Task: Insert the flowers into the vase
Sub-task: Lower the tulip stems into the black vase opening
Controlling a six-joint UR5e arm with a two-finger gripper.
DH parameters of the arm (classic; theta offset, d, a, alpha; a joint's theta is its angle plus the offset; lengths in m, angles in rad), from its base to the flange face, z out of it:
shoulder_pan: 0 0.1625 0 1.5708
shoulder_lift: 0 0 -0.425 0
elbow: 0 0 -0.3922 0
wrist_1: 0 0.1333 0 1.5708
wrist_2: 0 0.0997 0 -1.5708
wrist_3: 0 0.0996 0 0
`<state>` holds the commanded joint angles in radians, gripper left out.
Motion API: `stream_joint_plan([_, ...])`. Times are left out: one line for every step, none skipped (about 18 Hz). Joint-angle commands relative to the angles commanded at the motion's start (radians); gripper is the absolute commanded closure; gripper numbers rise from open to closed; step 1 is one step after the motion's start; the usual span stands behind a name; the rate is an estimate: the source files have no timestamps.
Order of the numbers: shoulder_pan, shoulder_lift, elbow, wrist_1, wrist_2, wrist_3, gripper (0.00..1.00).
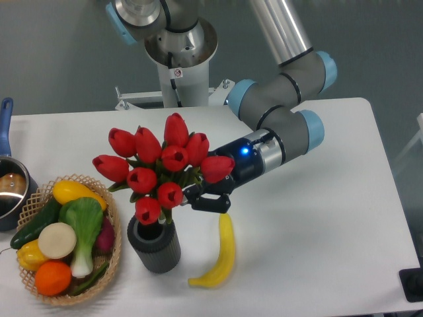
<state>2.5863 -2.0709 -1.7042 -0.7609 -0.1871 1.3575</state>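
Note:
A bunch of red tulip flowers [162,165] with green leaves hangs just above the dark grey ribbed vase [154,243] at the table's front left. The stems' lower end is still above the vase's rim. My gripper [192,195] is shut on the stems from the right, just above and to the right of the vase's rim. The blooms hide most of the stems and part of the fingers.
A yellow banana [221,253] lies right of the vase. A wicker basket [112,218] with vegetables and fruit stands at the front left. A pot with a blue handle [8,178] sits at the left edge. The arm's base [175,39] is behind.

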Motion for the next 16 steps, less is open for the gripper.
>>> stream_joint_plan([0.000,-0.002,-0.003,0.000,-0.002,0.006,0.84])
stream_joint_plan([0.000,-0.003,-0.002,0.000,0.000,0.008,0.84])
stream_joint_plan([-0.002,-0.005,-0.002,0.000,0.000,0.009,0.84])
stream_joint_plan([-0.002,-0.006,-0.003,0.000,0.000,0.012,0.84])
stream_joint_plan([-0.006,-0.008,-0.006,0.000,0.000,0.017,0.84])
stream_joint_plan([-0.009,-0.011,-0.011,0.000,0.000,0.026,0.84])
stream_joint_plan([-0.011,-0.011,-0.018,0.000,0.000,0.035,0.84])
stream_joint_plan([-0.011,-0.011,-0.021,0.000,0.000,0.041,0.84])
stream_joint_plan([-0.011,-0.011,-0.029,0.000,0.000,0.049,0.84])
stream_joint_plan([-0.011,-0.011,-0.040,0.000,0.000,0.060,0.84])
stream_joint_plan([-0.011,-0.011,-0.061,0.002,-0.002,0.075,0.84])
stream_joint_plan([-0.011,-0.011,-0.077,0.000,-0.002,0.101,0.84])
stream_joint_plan([-0.011,-0.011,-0.086,0.000,-0.003,0.127,0.84])
stream_joint_plan([-0.012,-0.014,-0.087,0.000,-0.003,0.130,0.84])
stream_joint_plan([-0.012,-0.017,-0.091,0.000,-0.003,0.130,0.84])
stream_joint_plan([-0.012,-0.017,-0.092,0.000,-0.003,0.130,0.84])
